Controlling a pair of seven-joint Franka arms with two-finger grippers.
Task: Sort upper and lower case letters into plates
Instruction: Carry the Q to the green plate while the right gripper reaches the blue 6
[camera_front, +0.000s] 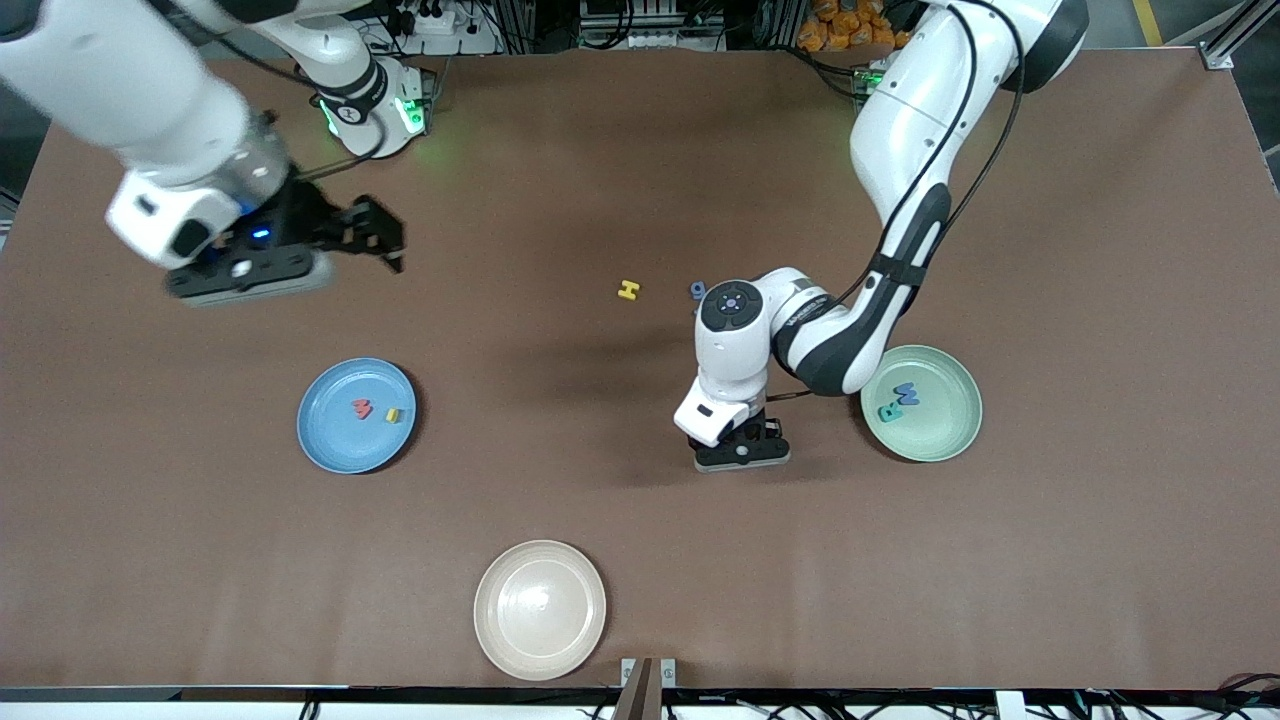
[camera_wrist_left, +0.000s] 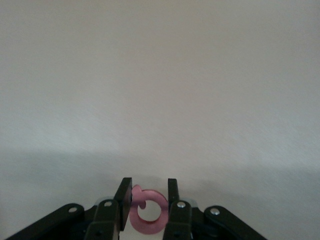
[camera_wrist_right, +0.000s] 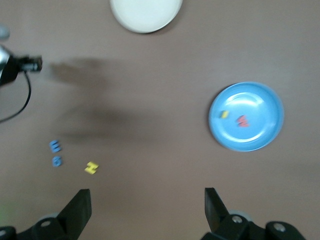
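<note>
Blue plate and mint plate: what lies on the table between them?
In the front view, only the left gripper, shut on the red Q, lies between blue plate and mint plate.

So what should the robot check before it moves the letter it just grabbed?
1. Left hand shut on the red Q: ok.
2. Q lifted off the table: ok.
3. Mint green plate has room beside the R and M: ok.
4. Right hand moves, open, up over the right arm's end of the table, out of the way: ok.
5. Yellow H lies clear of the left arm: ok.
</note>
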